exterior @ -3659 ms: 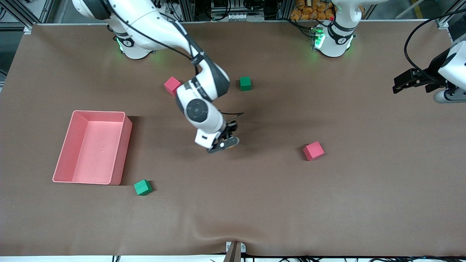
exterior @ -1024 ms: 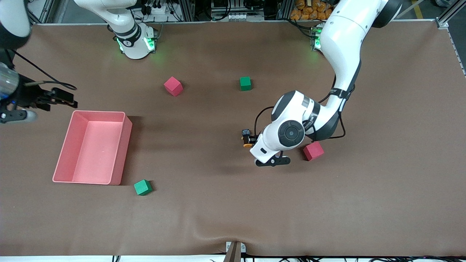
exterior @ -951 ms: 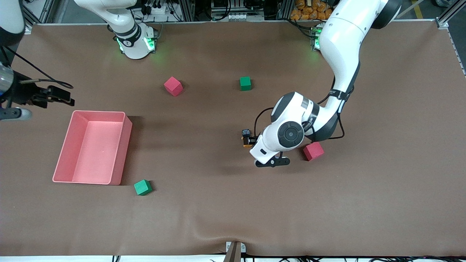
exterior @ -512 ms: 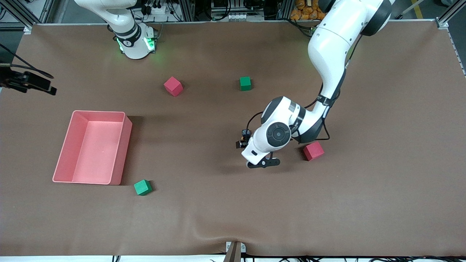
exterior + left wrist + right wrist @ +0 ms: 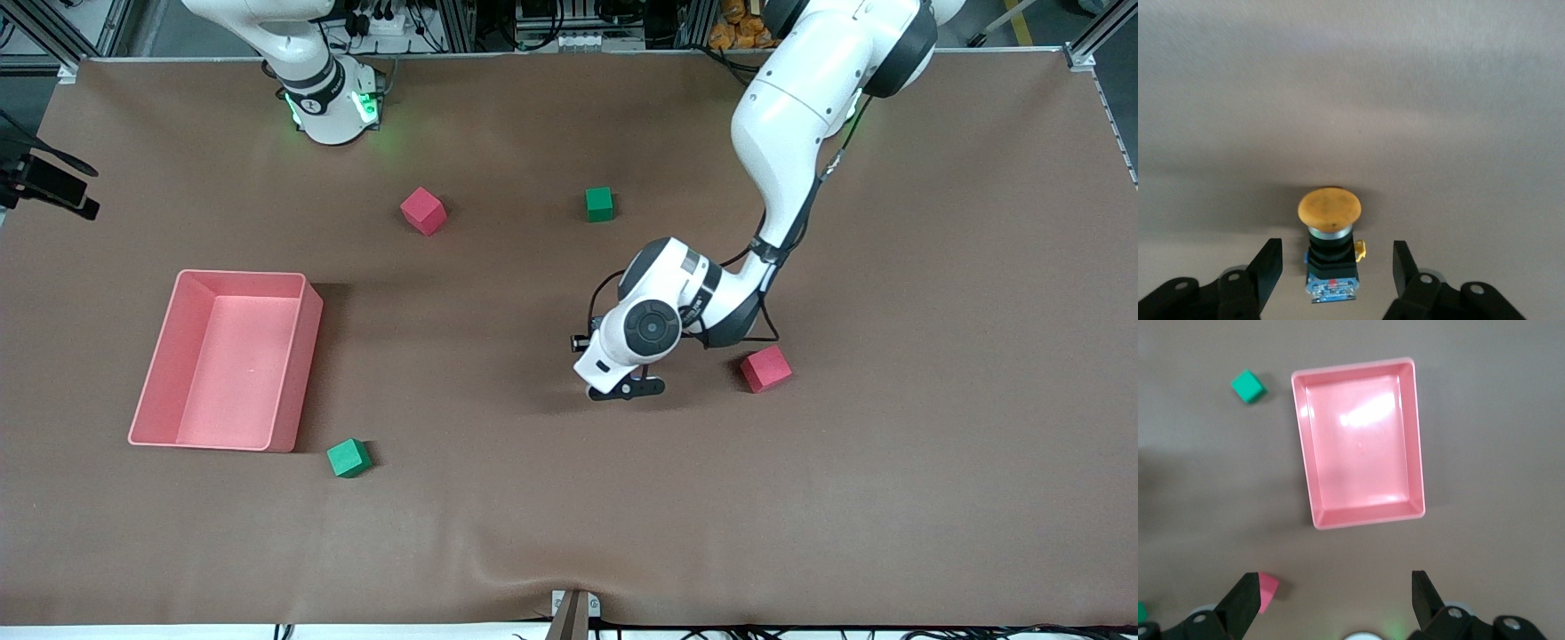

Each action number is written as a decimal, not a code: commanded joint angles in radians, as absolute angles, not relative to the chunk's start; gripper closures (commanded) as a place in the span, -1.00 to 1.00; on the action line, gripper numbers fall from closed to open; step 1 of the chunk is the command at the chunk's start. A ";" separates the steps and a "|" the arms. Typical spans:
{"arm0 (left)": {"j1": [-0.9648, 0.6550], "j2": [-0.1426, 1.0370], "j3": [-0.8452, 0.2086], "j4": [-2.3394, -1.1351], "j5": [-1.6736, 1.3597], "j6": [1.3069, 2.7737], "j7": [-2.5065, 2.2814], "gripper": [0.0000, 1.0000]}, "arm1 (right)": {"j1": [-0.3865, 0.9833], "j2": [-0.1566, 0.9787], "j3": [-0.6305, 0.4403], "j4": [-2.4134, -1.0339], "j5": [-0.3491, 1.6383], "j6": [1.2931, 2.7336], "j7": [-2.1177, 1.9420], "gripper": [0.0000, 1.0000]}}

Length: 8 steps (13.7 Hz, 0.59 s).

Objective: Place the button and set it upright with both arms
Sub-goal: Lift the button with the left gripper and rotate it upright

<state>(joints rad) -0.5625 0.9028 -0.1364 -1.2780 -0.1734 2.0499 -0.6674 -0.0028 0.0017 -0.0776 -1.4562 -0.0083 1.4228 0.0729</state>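
Since the earlier frames, the left gripper (image 5: 1337,270) has been brought over the button (image 5: 1329,247), which lies between its parted fingers (image 5: 1268,267), untouched. A round orange cap on a short black body is seen, resting on the table (image 5: 498,533) near a red cube (image 5: 765,369). The right gripper (image 5: 1336,600) is held wide open at the right arm's end, over the pink tray (image 5: 1418,453).
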 commanded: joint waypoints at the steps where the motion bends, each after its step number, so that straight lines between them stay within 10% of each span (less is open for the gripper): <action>1: -0.581 0.913 -0.124 -1.266 -0.186 2.040 -0.678 -0.49 | 0.006 -0.012 -0.060 -1.454 -0.025 1.443 0.089 -1.00; 8: -0.601 0.937 -0.124 -1.266 -0.178 2.040 -0.678 -0.27 | 0.026 0.020 -0.063 -1.443 -0.021 1.448 0.042 -1.00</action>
